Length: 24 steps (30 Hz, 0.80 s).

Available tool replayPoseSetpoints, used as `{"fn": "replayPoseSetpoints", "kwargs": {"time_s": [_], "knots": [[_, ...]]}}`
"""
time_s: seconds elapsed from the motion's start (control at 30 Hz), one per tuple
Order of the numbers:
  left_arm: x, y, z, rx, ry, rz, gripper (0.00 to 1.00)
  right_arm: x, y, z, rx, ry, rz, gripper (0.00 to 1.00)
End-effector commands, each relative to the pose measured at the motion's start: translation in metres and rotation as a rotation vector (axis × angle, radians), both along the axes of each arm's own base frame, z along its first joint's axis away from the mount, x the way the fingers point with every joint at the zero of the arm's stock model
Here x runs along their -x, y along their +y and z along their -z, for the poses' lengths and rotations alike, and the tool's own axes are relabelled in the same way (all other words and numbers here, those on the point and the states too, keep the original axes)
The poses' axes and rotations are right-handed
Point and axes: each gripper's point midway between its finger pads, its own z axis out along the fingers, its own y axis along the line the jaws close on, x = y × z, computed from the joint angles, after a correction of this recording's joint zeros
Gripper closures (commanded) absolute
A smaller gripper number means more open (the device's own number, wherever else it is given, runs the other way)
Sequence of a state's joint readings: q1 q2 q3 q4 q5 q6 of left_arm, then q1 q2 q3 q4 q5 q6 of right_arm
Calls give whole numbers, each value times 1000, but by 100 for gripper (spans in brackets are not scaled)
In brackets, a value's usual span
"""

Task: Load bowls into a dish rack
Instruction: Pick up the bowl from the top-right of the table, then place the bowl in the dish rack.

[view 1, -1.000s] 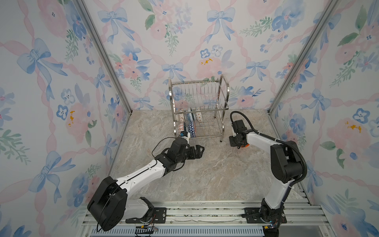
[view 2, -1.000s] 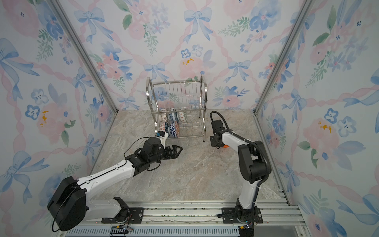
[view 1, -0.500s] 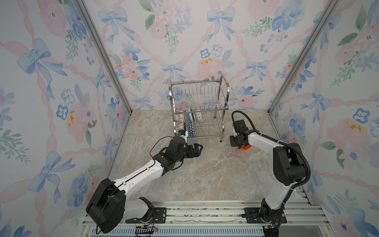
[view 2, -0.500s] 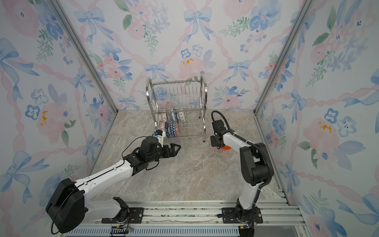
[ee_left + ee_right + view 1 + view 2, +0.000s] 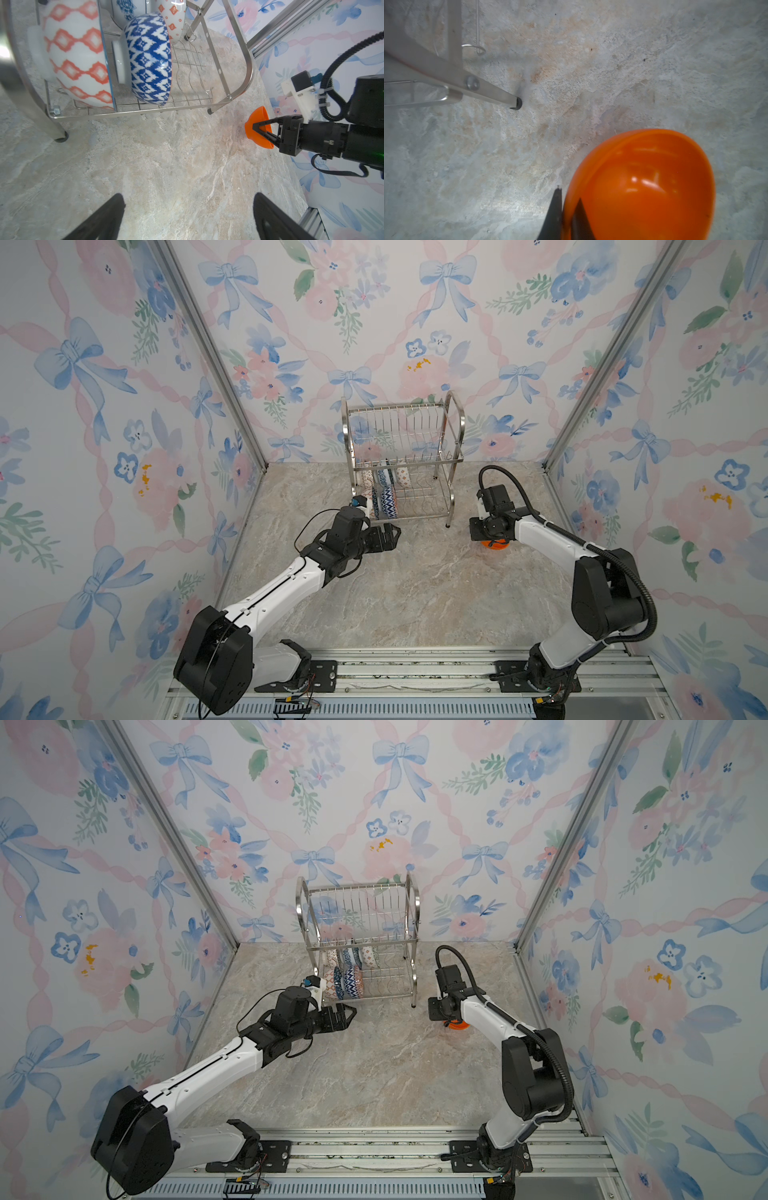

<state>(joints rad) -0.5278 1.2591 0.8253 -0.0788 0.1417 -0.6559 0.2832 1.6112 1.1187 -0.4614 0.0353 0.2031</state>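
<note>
Since a second ago, my left arm is drawing slightly leftward along the rack's front. My right jaws, a little parted then, are now pinched together, and the orange bowl that my right wrist was hiding is peeking out beneath it.

On the left, my left gripper is hovering well above the marble tabletop, just in front of the dish rack. Its jaws are spread wide and gripping nothing. In the left wrist view its black fingers are framing bare marble.

The dish rack is standing upright at the back of the table, close to the wall. In its lower tier the red-orange patterned bowl is sitting on edge at the left end. The blue bowl with white triangles is sitting on edge just beside it. Three more bowls are lining up on edge deeper in the rack, behind those two.

To the right of the rack, apart from its front leg, my right gripper is pointing down and clamping the rim of the orange bowl. In the right wrist view one finger is lying inside the rim and one outside. The bowl is tilting, with its foot right at the marble. I cannot tell whether it is touching the table.
</note>
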Motion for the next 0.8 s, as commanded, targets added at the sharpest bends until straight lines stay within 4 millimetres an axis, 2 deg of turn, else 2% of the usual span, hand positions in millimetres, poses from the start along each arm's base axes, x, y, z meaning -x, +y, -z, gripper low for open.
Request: {"fn": "replayPoseSetpoints", "kwargs": {"time_s": [0.0,0.17,0.3,0.5,0.77], "knots": [[-1,5,-11,-15,-27,9,3,11,21,-32,-149,-45,-26,100],[-2,-4,-33,14,-34,59,3,19,53,-87,-338,-176,-73,100],[-4,-1,-40,-34,-43,77,3,28,82,-116,-399,-263,-141,100],[-6,8,-19,-38,21,20,2,34,121,-142,-504,-370,-239,100],[-9,10,-8,-19,16,-11,3,29,149,-158,-656,-451,-295,100]]}}
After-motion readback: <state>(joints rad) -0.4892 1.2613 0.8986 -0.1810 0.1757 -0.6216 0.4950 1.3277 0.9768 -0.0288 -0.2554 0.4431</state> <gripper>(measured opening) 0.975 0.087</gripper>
